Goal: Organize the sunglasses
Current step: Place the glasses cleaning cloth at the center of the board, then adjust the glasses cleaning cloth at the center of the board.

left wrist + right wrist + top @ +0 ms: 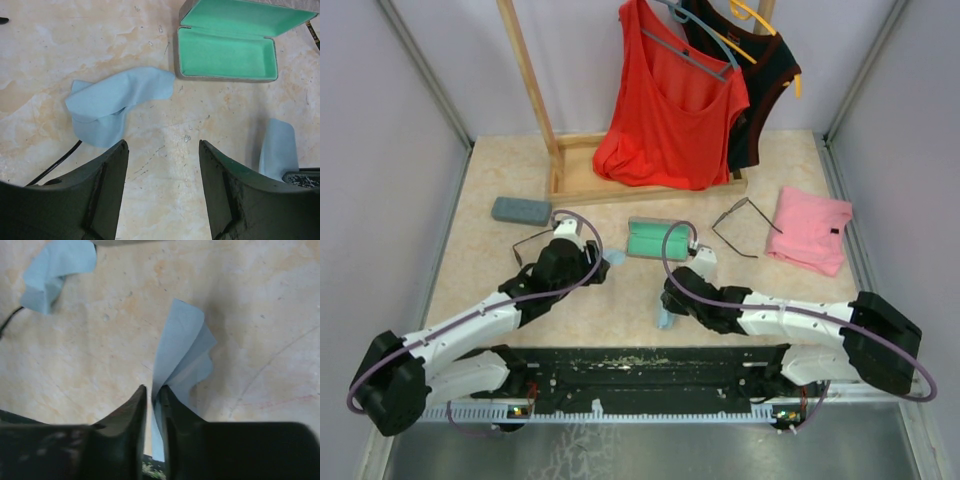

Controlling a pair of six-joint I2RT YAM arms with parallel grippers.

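Note:
One pair of sunglasses (529, 243) lies just left of my left arm, partly hidden by it; one slim arm of this pair (54, 166) shows in the left wrist view. A second pair (745, 228) rests beside the pink cloth. My left gripper (598, 265) (162, 145) is open above bare table, with a crumpled light blue cloth (112, 105) just ahead and to its left. My right gripper (668, 300) (153, 388) has its jaws a narrow slit apart, with another light blue cloth (182, 355) pinched between them and standing up from the table.
An open case with a green lining (657, 240) (227, 55) lies between the arms. A closed grey case (520, 210) sits at the back left. A folded pink cloth (810, 230) is at the right. A wooden rack (570, 180) with red and black tops stands behind.

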